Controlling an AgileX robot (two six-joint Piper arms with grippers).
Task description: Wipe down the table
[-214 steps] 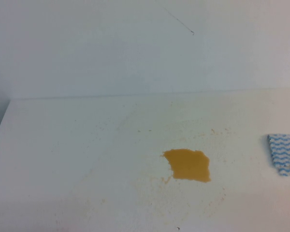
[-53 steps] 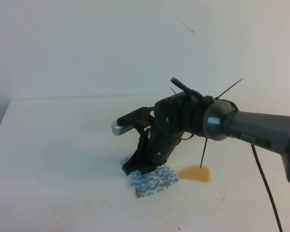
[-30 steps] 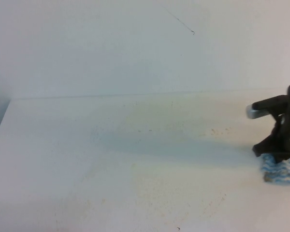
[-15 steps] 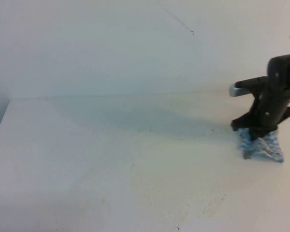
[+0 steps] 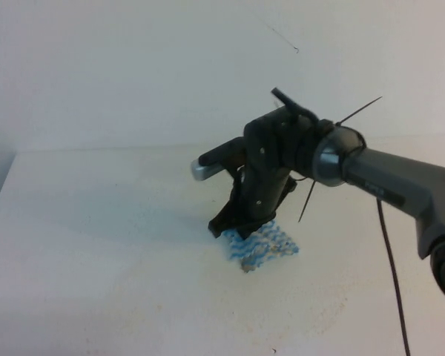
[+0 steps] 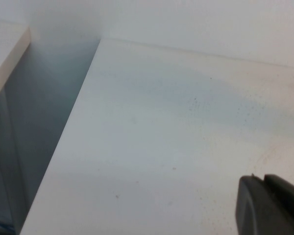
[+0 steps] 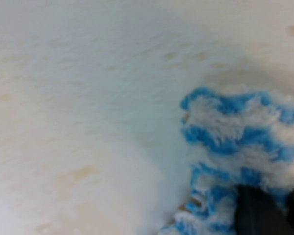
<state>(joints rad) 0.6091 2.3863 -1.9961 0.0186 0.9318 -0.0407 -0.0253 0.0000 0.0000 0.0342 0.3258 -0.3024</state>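
Right gripper (image 5: 241, 225) on blue-and-white cloth (image 5: 263, 248), white table (image 5: 96, 245).
Cloth is bunched and lies near the table's middle, a shade toward 3 o'clock in the high view. The pincer is pinched narrow on the cloth's 10 o'clock edge, tips down, with the arm reaching in from 3 o'clock. Faint tan specks (image 5: 322, 319) mark the surface at 5 o'clock of the cloth. Left gripper (image 6: 269, 205) shows only in its wrist view, above the table's 9 o'clock side; state cannot be told.
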